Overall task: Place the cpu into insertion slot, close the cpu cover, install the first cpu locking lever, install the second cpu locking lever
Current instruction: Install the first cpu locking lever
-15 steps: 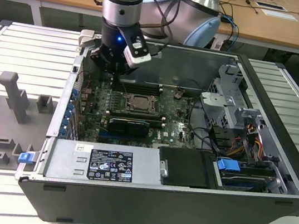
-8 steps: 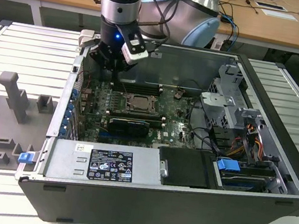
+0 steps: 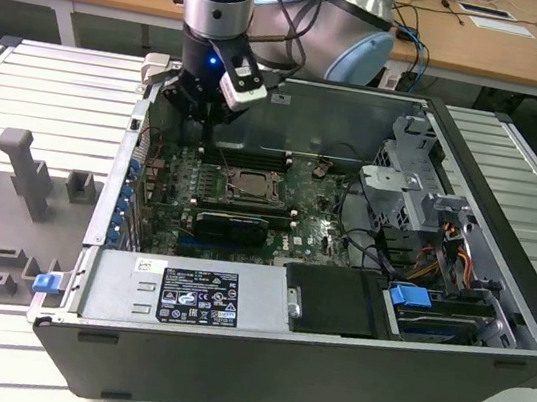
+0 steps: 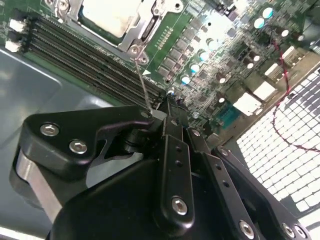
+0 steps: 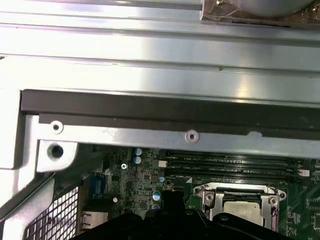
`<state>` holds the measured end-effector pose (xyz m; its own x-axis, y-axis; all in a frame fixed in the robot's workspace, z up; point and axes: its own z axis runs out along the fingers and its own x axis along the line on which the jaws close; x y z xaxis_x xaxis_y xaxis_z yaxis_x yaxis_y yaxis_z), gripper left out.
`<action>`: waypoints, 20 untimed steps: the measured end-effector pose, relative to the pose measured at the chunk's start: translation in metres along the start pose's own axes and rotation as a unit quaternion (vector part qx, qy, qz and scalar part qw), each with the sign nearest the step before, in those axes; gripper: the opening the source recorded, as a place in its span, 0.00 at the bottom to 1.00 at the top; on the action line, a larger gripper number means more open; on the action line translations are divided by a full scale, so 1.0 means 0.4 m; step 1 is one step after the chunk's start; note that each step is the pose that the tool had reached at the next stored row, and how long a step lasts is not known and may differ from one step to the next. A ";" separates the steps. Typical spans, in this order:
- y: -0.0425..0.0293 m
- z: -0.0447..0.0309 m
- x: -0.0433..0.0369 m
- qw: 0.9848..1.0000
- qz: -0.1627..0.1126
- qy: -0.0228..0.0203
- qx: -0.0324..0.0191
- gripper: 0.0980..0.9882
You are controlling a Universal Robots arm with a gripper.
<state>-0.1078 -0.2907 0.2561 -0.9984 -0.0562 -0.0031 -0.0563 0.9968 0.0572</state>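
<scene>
The cpu (image 4: 112, 15) lies pale and flat in the insertion slot (image 3: 250, 186) on the green board, with the grey cpu cover (image 4: 150, 22) closed down around it. In the first wrist view the cpu (image 5: 243, 210) shows through the cover's (image 5: 235, 191) cut-out. A thin wire locking lever (image 4: 142, 80) runs up from the socket corner to beside my fingertips. My gripper (image 4: 167, 102) is shut beside that lever's end, above the board beside the socket. In the exterior view the gripper (image 3: 204, 111) hangs over the case's back corner on the exterior view's left.
Long black memory slots (image 4: 85, 55) run beside the socket. The case's metal wall (image 5: 150, 112) stands close behind the gripper. A drive cage (image 3: 422, 189) with cables fills the exterior view's right, a power supply (image 3: 184, 295) the front. Grey fixtures (image 3: 25, 170) lie outside the case.
</scene>
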 end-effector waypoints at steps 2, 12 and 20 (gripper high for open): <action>0.000 0.000 -0.020 1.000 0.000 0.000 0.000 0.01; -0.008 0.011 -0.141 1.000 0.000 0.000 0.000 0.01; -0.013 0.057 -0.170 1.000 0.000 -0.001 -0.009 0.01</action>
<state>-0.0396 -0.2907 0.2335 -0.9985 -0.0552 -0.0042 -0.0554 0.9957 0.0742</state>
